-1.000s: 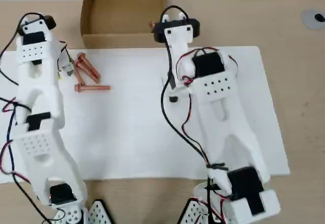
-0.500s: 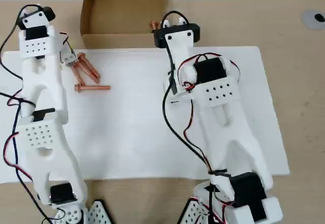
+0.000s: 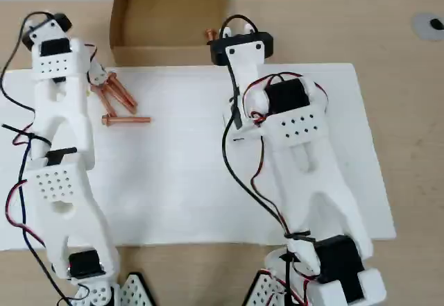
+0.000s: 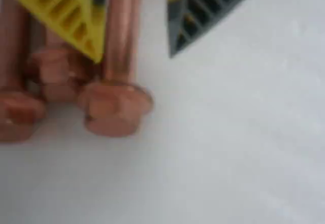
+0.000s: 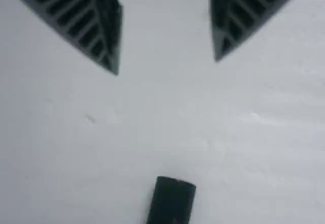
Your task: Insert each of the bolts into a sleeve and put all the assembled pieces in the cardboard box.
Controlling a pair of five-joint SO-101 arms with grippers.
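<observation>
Ideally, the left jaws, spread wide astride 1 bolt point(image 4: 119, 41), should be closed squarely on its shank, while the right jaws are seen wide near the sleeve point(image 5: 172, 198).

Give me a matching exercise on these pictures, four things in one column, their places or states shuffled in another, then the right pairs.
Column one
1. cardboard box
2. black sleeve
3. left hand
4. right hand

Column two
A. open, astride a copper bolt
B. lying on the white sheet
C. open, holding nothing
D. on the wooden table beyond the sheet

Pairs: 1-D, 2-B, 3-A, 4-C
</observation>
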